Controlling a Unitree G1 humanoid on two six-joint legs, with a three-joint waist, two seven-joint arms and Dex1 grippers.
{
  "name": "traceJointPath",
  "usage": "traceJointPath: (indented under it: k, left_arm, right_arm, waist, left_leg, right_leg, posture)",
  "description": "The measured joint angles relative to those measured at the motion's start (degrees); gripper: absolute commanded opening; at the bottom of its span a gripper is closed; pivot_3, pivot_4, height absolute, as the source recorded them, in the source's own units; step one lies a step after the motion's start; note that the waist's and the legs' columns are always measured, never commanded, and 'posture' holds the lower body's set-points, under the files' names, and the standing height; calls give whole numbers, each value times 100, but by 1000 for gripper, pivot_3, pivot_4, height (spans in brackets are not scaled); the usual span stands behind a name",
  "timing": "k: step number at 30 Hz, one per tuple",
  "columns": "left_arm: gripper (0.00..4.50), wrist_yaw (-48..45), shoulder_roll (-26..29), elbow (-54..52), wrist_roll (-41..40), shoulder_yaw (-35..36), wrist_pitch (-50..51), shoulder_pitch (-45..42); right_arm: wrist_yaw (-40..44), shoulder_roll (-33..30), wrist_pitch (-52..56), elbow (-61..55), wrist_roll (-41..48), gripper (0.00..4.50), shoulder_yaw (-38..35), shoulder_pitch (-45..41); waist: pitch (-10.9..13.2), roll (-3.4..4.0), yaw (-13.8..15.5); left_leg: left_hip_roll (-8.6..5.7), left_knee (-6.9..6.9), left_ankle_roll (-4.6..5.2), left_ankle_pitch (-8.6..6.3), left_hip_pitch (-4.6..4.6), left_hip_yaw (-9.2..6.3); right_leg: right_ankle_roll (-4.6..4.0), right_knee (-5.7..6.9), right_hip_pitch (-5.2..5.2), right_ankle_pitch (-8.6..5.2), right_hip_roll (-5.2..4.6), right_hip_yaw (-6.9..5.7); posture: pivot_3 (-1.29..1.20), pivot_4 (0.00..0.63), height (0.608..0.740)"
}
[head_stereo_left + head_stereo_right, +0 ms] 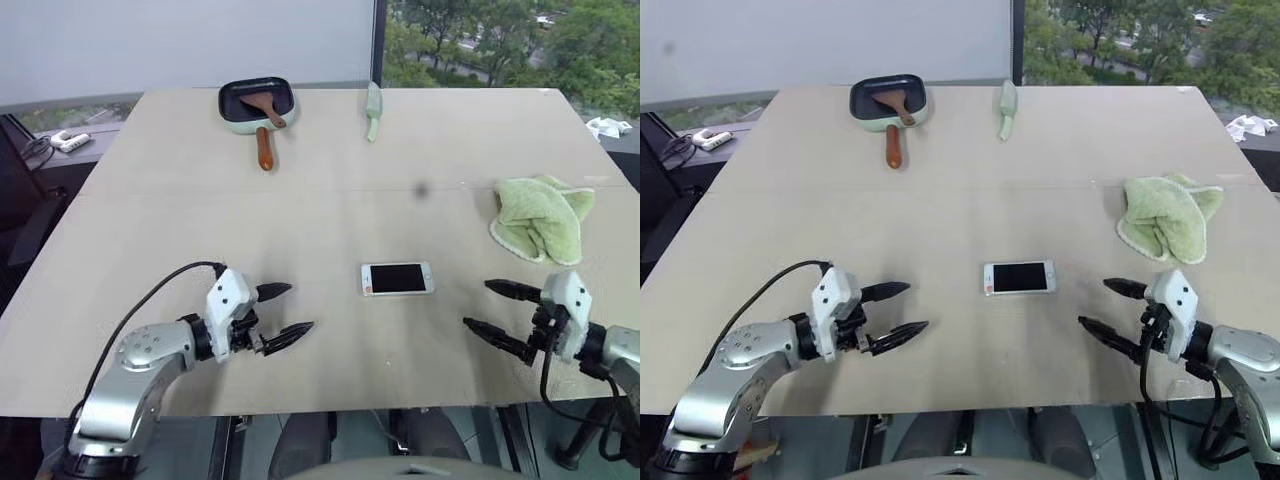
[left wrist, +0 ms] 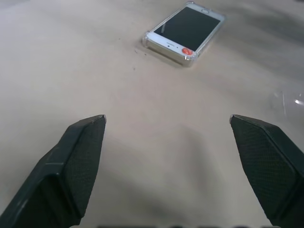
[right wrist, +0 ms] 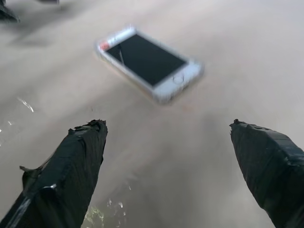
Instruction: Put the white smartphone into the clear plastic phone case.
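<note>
One white smartphone (image 1: 398,278) lies flat, screen up, mid-surface, seated in one clear plastic phone case (image 2: 190,60) whose glinting rim is hard to trace. Two grippers flank it, apart from it: left gripper (image 1: 281,312) and right gripper (image 1: 493,310), fingers spread, empty. Farther off: one green terry cloth (image 1: 540,217), one frying pan (image 1: 257,105) holding one wooden spatula (image 1: 264,106).

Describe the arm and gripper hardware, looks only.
Both arms have rounded silver metal shells with screw holes and black joints. The left gripper and right gripper each pair a white angular housing with two black tapered, pointed fingers with a fine textured surface. A black cable loops to each gripper housing.
</note>
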Motion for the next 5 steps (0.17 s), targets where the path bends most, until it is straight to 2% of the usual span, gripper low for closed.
traceJointPath:
  k: [5]
  left_arm:
    - [4463, 27, 3, -7, -23, 86, -134, 142]
  right_arm:
    - [28, -2, -125, 232, -5, 4500, -14, 60]
  waist:
    - [4, 1, 11]
  left_leg:
    - [0, -4, 0, 0, -5, -2]
  right_leg:
    - [-17, -1, -3, 10, 0, -3]
  posture:
    - [0, 150, 740]
